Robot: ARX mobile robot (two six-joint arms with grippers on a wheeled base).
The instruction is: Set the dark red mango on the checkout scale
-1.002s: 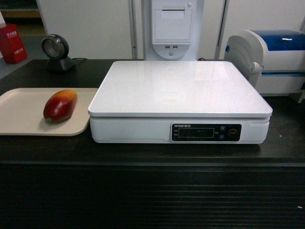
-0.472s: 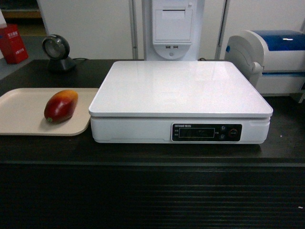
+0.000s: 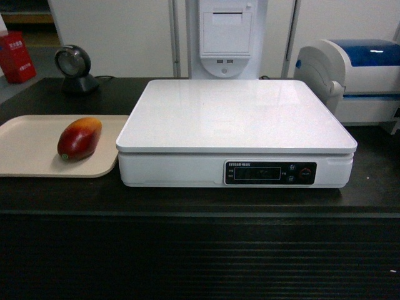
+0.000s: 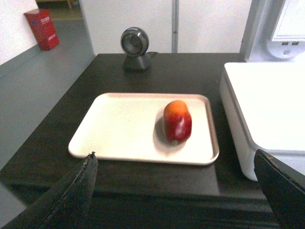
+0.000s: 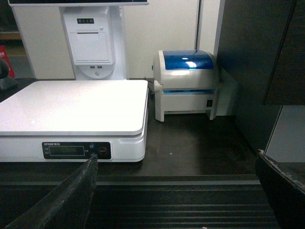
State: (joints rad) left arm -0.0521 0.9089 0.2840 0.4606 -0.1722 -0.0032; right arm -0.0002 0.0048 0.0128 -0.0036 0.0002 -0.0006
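Note:
The dark red mango point(image 3: 79, 138) point(image 4: 177, 121) lies on a beige tray point(image 3: 25, 156) point(image 4: 119, 129) at the left of the dark checkout counter point(image 3: 200, 200). Its orange-yellow end points away from me. Just right of the tray, the white scale point(image 3: 236, 119) point(image 4: 267, 100) point(image 5: 71, 105) stands with a bare top, its black display panel point(image 3: 270, 173) facing front. My left gripper point(image 4: 174, 153) is open, hovering in front of the counter edge short of the tray and mango. My right gripper point(image 5: 177, 156) is open too, in front of the counter to the right of the scale. Neither gripper shows in the head view.
A white-and-blue printer point(image 3: 359, 78) point(image 5: 187, 83) stands right of the scale. A round black scanner point(image 3: 74, 67) point(image 4: 136, 47) sits behind the tray, and a white terminal point(image 3: 228, 37) rises behind the scale. The counter's front panel point(image 3: 200, 256) is ribbed. A dark cabinet wall point(image 5: 257, 71) stands at the far right.

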